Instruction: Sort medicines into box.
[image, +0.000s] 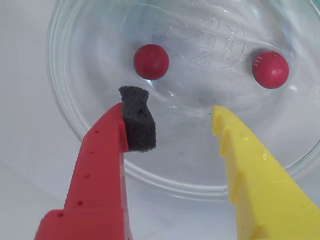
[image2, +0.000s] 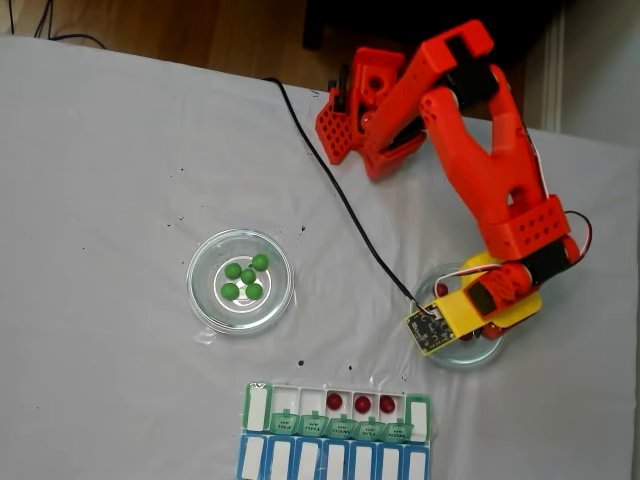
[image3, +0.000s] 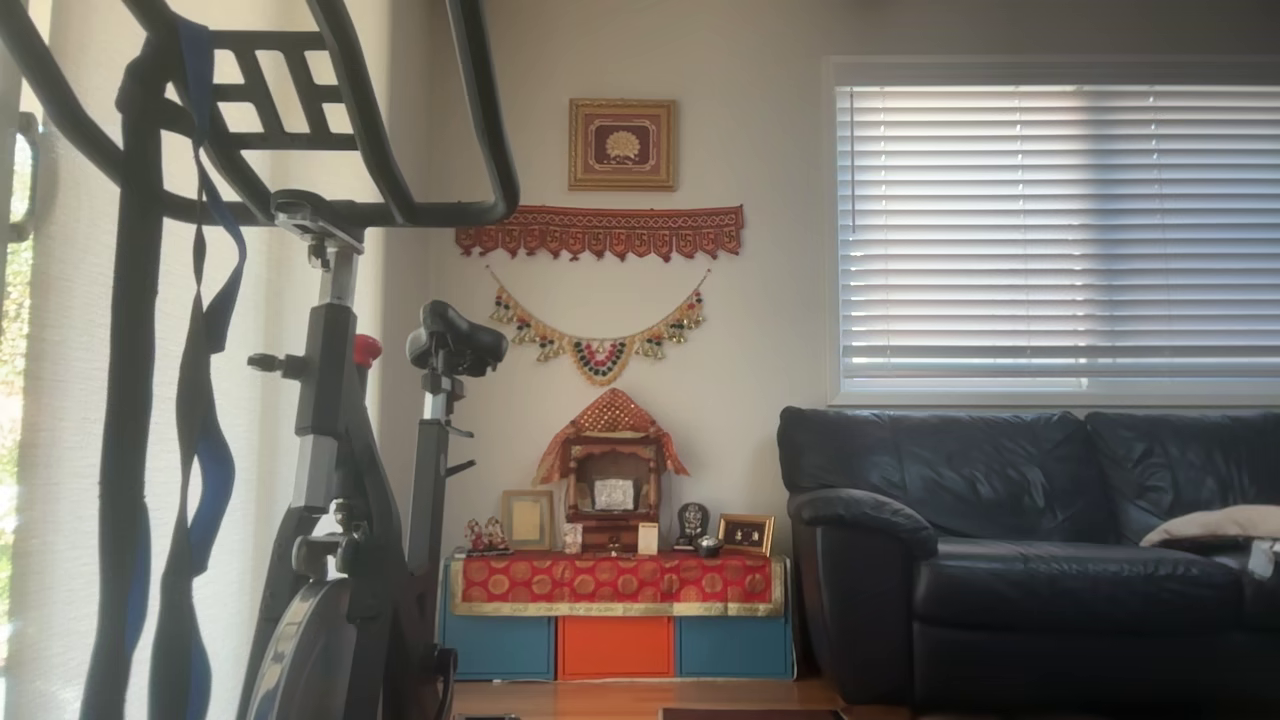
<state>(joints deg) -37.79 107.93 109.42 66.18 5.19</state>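
1. White cloth covers the table (image2: 110, 180), with a strip of wooden floor along the top edge of the fixed view.
2. At the bottom of that view lies the box (image2: 340, 410), its green lids folded down towards a blue-lidded row (image2: 335, 460) touching it below.
3. Three open white compartments of the box each hold one dark red ball (image2: 362, 403).
4. Left of centre, a clear glass dish (image2: 240, 281) holds five green balls (image2: 247, 276) bunched together.
5. The orange arm (image2: 490, 170) reaches down to a second glass dish (image2: 470, 350) at the right, well apart from the first one.
6. In the wrist view, the gripper (image: 172, 107) hangs over this dish (image: 100, 145) with its jaws spread wide and nothing between them.
7. One finger is red with a dark foam pad (image: 137, 120); the other is yellow (image: 250, 165).
8. Two dark red balls rest on the dish floor beyond the fingertips, one (image: 151, 61) near the foam pad, the other (image: 270, 69) further right.
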